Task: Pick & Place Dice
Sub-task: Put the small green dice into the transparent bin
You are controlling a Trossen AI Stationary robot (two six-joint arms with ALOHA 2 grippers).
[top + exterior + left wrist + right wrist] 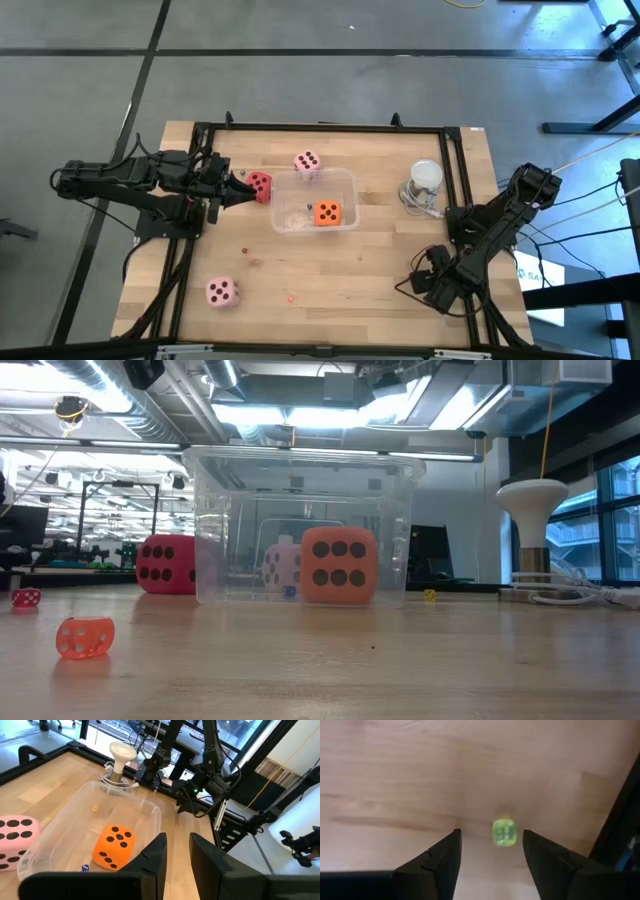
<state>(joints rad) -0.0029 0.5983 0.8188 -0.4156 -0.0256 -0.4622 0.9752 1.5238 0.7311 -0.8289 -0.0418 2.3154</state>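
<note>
High view shows the left gripper (243, 188) held high, left of the tub, jaws narrow, the red die (260, 186) on the table well below, not gripped. An orange die (327, 213) sits inside the tub, one pink die (307, 162) beyond its far rim, another (221, 291) near left. Next the right gripper likely closes on the green die. The right gripper (490, 851) gapes over a tiny green die (504, 832).
</note>
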